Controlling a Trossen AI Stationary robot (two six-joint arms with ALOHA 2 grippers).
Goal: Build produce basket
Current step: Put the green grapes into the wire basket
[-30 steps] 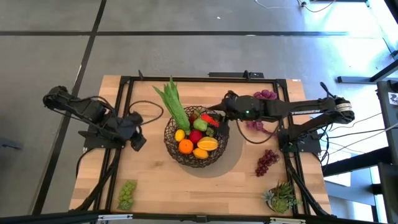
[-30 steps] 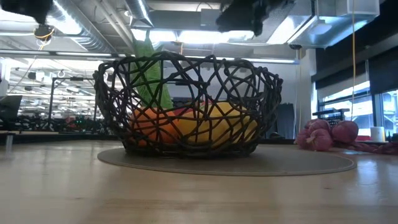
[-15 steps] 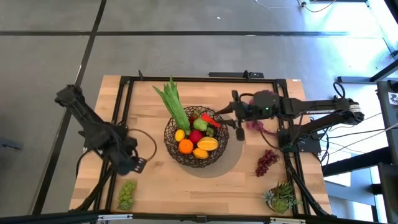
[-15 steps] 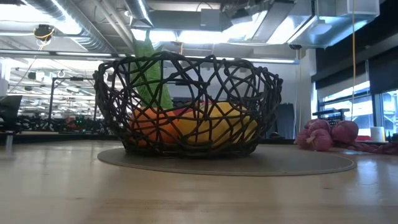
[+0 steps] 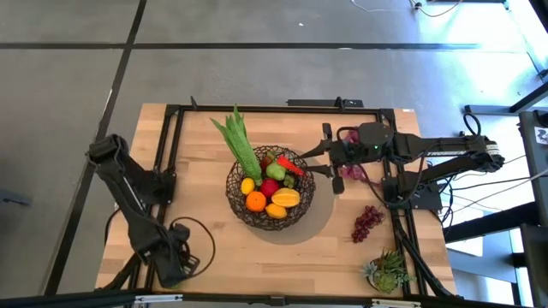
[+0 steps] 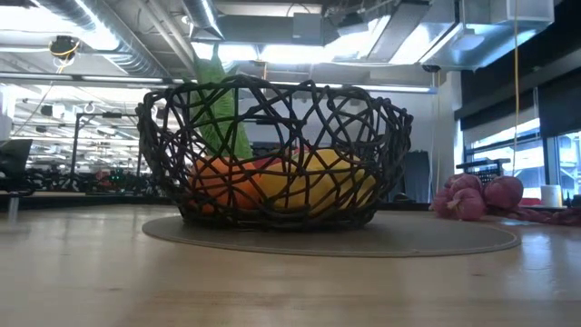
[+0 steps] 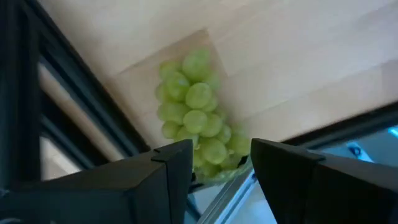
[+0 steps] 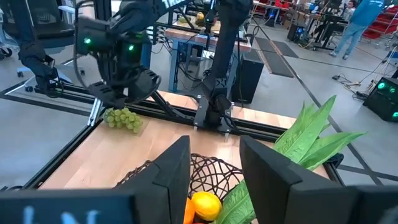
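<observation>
The dark wire-mesh basket [image 5: 270, 193] stands on a grey round mat [image 5: 318, 214] in the middle of the table. In it lie an orange [image 5: 255, 201], a lemon [image 5: 247, 185], a mango [image 5: 284, 198], apples, a red chilli and a long green leafy stalk [image 5: 240, 141]. My left gripper [image 7: 221, 155] is open and points down over the green grapes [image 7: 196, 124], which lie on the table at the near left corner; its fingers are clear of them. My right gripper [image 5: 318, 162] hovers open beside the basket's right rim, with nothing between its fingers [image 8: 214, 155].
Purple grapes [image 5: 366, 222] lie to the basket's right. A pink-purple bunch [image 5: 355, 174] sits under the right arm. A spiky green succulent [image 5: 387, 270] stands at the near right corner. Black frame rails [image 5: 171, 154] run along the table's sides, one close beside the green grapes [image 8: 122, 118].
My left gripper has swung from the basket's left side toward the near left corner, sinking and turning until it points down over the green grapes. My right gripper has drawn back from over the basket toward the right edge, risen a little and rolled.
</observation>
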